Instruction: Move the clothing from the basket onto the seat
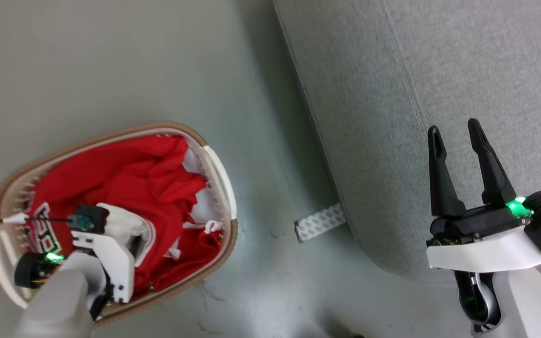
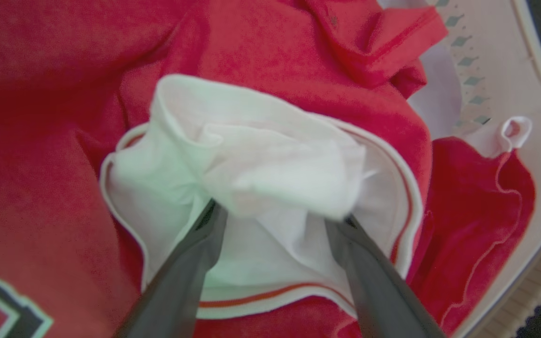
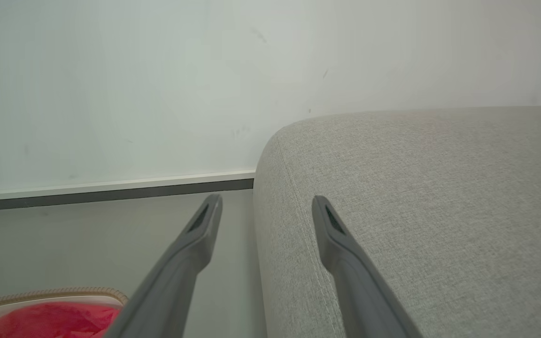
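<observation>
The basket [image 1: 219,173], cream with a brown rim, stands on the floor at the lower left. Red clothing [image 1: 129,173] with white trim fills it, black-and-white lettering showing at its left side. My left arm [image 1: 106,253] reaches down at a slant into it. In the left wrist view my left gripper [image 2: 277,216] is open, its fingertips [image 2: 209,220] pressed into a bunched white fold of the clothing [image 2: 275,56], one on each side of it. My right gripper [image 1: 453,126] hangs open and empty over the grey seat [image 1: 416,70], near its rounded edge [image 3: 270,155].
A grey patterned strip [image 1: 320,221] lies on the floor against the seat's base. Bare grey floor [image 1: 261,141] separates basket and seat. In the right wrist view a pale wall with a dark baseboard [image 3: 111,192] stands behind, and the basket rim [image 3: 50,295] shows low left.
</observation>
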You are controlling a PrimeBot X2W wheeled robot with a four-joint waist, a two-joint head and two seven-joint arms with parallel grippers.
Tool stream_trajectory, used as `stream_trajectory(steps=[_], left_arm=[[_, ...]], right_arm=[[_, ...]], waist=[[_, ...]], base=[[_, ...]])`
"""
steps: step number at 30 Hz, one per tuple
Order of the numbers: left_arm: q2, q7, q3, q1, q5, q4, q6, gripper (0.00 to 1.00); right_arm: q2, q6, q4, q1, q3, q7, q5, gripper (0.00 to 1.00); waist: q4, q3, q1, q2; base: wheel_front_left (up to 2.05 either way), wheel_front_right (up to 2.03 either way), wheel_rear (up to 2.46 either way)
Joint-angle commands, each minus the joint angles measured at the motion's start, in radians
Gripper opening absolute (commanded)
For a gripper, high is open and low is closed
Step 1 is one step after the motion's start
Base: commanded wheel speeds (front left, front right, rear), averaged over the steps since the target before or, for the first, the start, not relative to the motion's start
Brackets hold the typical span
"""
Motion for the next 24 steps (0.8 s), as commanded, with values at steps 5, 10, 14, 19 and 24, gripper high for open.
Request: stream_trajectory(steps=[5, 10, 14, 19, 24], left_arm=[[0.038, 0.063, -0.053, -0.056, -0.016, 0.039, 0.001, 1.00], [0.048, 0.074, -0.082, -0.090, -0.043, 0.048, 0.002, 0.67], [0.043, 0.074, -0.106, -0.104, -0.055, 0.053, 0.001, 0.00], [0.025, 0.051, -0.130, -0.097, -0.087, 0.054, 0.001, 0.00], [-0.003, 0.024, -0.148, -0.073, -0.122, 0.058, 0.001, 0.00]], right_arm=[[0.001, -0.002, -0.013, -0.032, 0.013, 0.001, 0.035, 1.00], [0.001, -0.002, -0.019, -0.042, 0.020, 0.001, 0.047, 1.00], [0.001, -0.002, -0.014, -0.047, 0.018, 0.001, 0.049, 1.00], [0.001, -0.002, 0.000, -0.049, 0.017, 0.001, 0.041, 1.00], [0.000, -0.002, 0.010, -0.039, 0.008, 0.001, 0.021, 1.00]], waist=[[-0.038, 0.080, -0.0001, -0.0001], [-0.045, 0.112, -0.0001, -0.0001], [-0.042, 0.115, -0.0001, -0.0001], [-0.031, 0.092, -0.0001, -0.0001], [-0.010, 0.037, -0.0001, -0.0001]], base=[[0.00, 0.00, 0.00], [0.00, 0.00, 0.00], [0.00, 0.00, 0.00], [0.00, 0.00, 0.00], [0.00, 0.00, 0.00]])
